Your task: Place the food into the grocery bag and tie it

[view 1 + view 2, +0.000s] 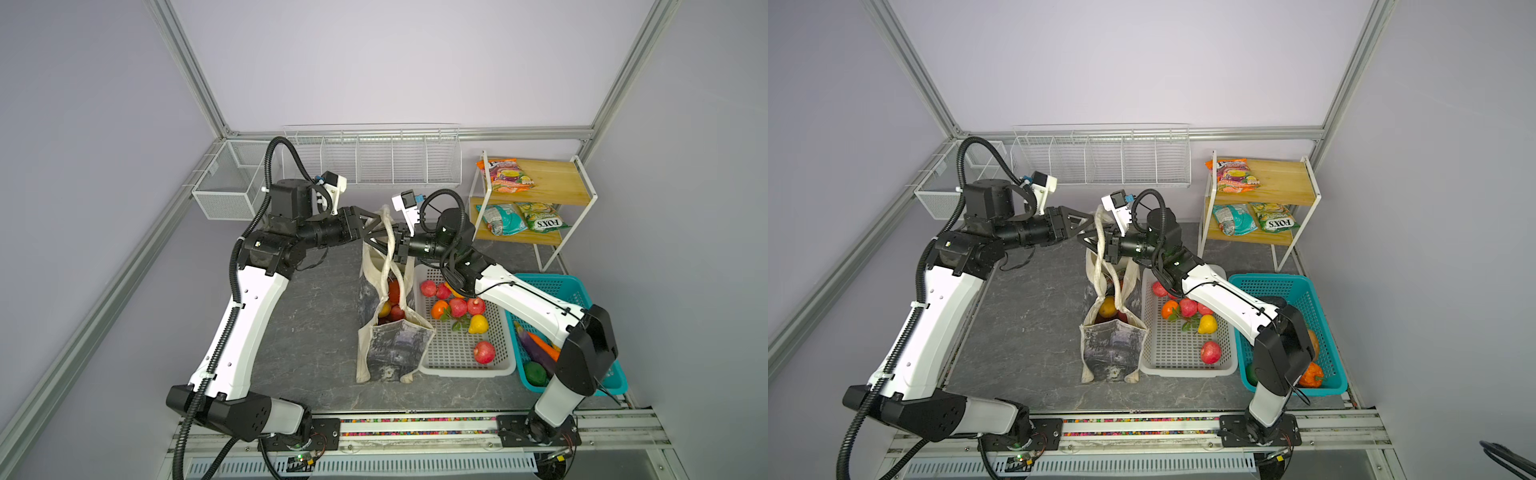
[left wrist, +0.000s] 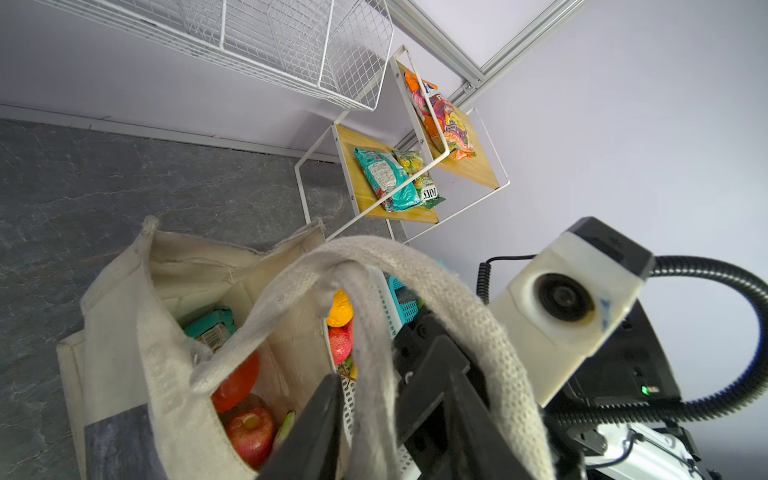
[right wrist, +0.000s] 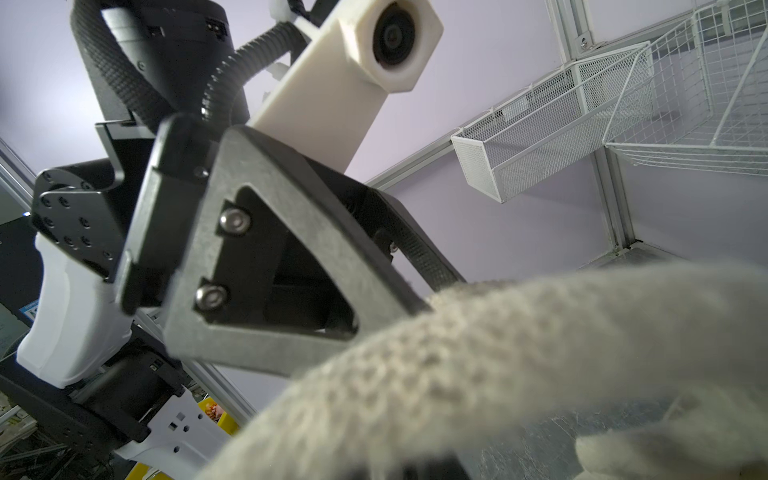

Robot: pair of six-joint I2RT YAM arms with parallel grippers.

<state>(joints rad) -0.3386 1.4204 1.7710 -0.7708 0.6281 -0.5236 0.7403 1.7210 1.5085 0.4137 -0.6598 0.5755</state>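
Left tool: jaws apart, straddling the raised strap handles.
Grocery bag: upright mid-worktop; fruit and teal packet inside.
Right tool: part open, fingers through the looped strap.
White basket: touching the bag's side.

**Robot lab cell, dressed as a shop**

An aluminium frame and plain lilac walls box in a stone-look table. Two arms stand on a rail at its front edge. Shop props fill the rest: a wire rack, a shelf with snack packets, and baskets of toy fruit.
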